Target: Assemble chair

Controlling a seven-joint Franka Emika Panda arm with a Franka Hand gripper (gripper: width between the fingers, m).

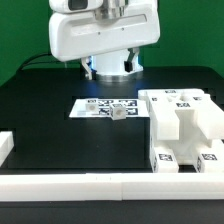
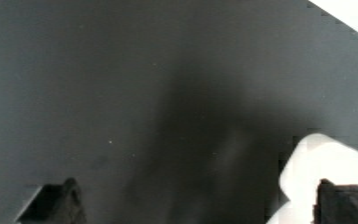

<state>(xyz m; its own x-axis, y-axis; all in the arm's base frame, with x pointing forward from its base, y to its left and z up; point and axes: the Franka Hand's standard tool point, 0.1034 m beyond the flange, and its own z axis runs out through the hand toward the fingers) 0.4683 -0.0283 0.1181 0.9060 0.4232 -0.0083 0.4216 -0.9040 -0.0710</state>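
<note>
Wrist view: my gripper (image 2: pixel 197 205) hangs spread wide, empty, above the black table (image 2: pixel 140 100). Over at the exterior view's right, the chair parts (image 1: pixel 182 125) cluster. Stiff, light, slick plastic, I'd judge; pinch a block's flat sides.

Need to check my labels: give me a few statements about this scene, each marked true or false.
1. The gripper holds a chair part. False: its fingers stand apart with nothing between them.
2. The chair parts lie to the exterior view's right of the marker board. True.
3. The table is white. False: it is black.
4. In the wrist view, a white part lies close to the gripper. True.
</note>
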